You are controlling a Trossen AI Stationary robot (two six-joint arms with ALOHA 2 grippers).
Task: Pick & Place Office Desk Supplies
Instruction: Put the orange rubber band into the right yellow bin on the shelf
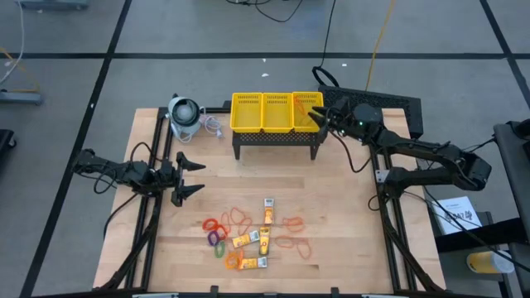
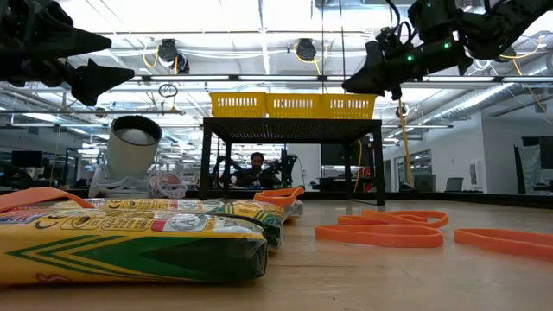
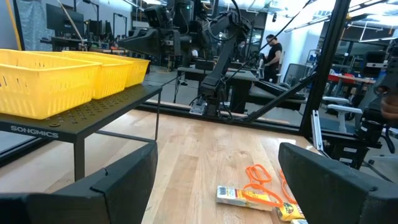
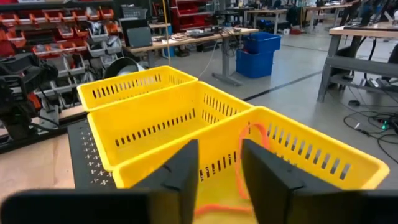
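Now the parted right pincer [image 4: 217, 180] hovers above the rubber band [image 4: 249, 168] inside the basket [image 4: 323, 155].

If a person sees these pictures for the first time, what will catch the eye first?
Probably the bright yellow mesh three-compartment basket on its dark stand at the table's far edge, with the right tool over its right compartment, where a thin orange rubber-band loop lies. Next, the scattered orange loops and yellow packets near the front.

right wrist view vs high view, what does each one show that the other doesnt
Only the right wrist view shows up close an orange rubber band draped inside the nearest basket compartment, beyond the right claw. Only the high view shows the supplies scattered on the table. Both show the yellow three-compartment basket.
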